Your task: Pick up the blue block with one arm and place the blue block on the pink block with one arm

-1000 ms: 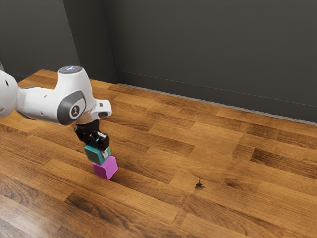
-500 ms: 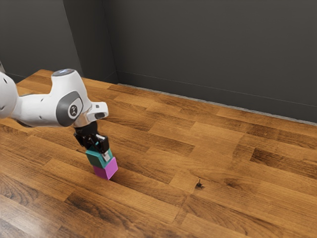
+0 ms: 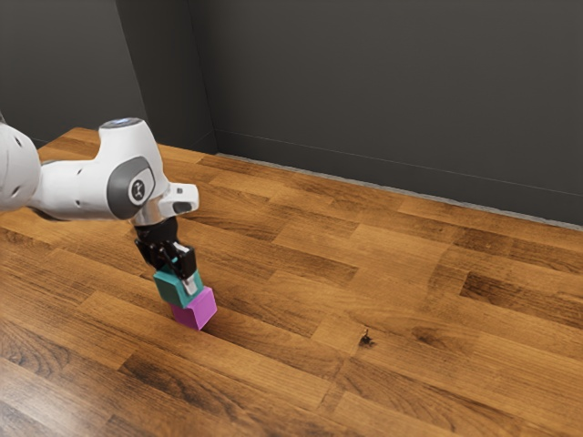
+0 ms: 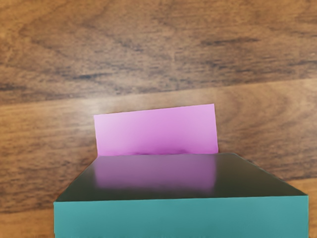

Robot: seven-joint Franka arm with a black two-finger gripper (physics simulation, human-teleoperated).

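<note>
Working down from the table (image 3: 410, 273) and the arm (image 3: 91, 187) to the small parts, the step in hand is, as I judge it, seating the blue block (image 3: 173, 289) on the pink block (image 3: 197, 312). The gripper (image 3: 175, 269) is clamped on the blue block, which hangs straight under it and looks tilted. The pink block sits just below and partly off to one side of the gripper; in the wrist view its top (image 4: 156, 130) pokes out past the blue block (image 4: 181, 215). I cannot tell whether the two touch. To do it well, I would centre the gripper over the pink block, level the blue block, lower until it bears, then release. Against half a second ago, the arm's wrist housing has turned and the gripper with its block sits slightly further off the pink block, which has not moved.
</note>
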